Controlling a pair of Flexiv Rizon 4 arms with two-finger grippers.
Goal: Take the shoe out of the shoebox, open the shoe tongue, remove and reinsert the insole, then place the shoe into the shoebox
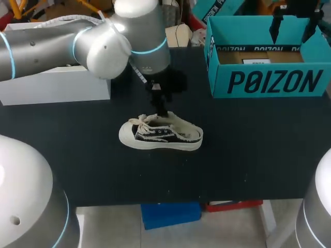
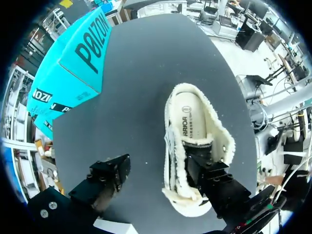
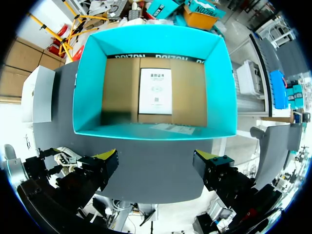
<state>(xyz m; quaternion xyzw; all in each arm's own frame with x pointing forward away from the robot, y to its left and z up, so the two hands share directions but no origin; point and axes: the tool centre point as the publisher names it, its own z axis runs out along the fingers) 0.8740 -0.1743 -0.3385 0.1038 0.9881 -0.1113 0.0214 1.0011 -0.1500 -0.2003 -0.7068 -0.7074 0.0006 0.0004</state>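
Note:
A black-and-cream canvas shoe (image 1: 161, 135) lies on its sole in the middle of the dark table, toe and laces to the left. In the left wrist view its cream insole (image 2: 191, 122) lies flat inside the shoe (image 2: 178, 161). My left gripper (image 1: 161, 106) hangs over the middle of the shoe and is open (image 2: 161, 175). One finger reaches into the shoe's opening; the other stands apart over bare table. The teal shoebox (image 1: 269, 81) stands open at the back right. My right gripper (image 1: 295, 23) hovers above it, open (image 3: 156, 163), holding nothing. Inside the box (image 3: 87, 87) lies only a white paper slip.
A white rectangular box (image 1: 57, 85) sits at the table's back left, under my left arm. The teal shoebox (image 2: 78, 58) also appears in the left wrist view, ahead of that gripper and off to one side of the shoe.

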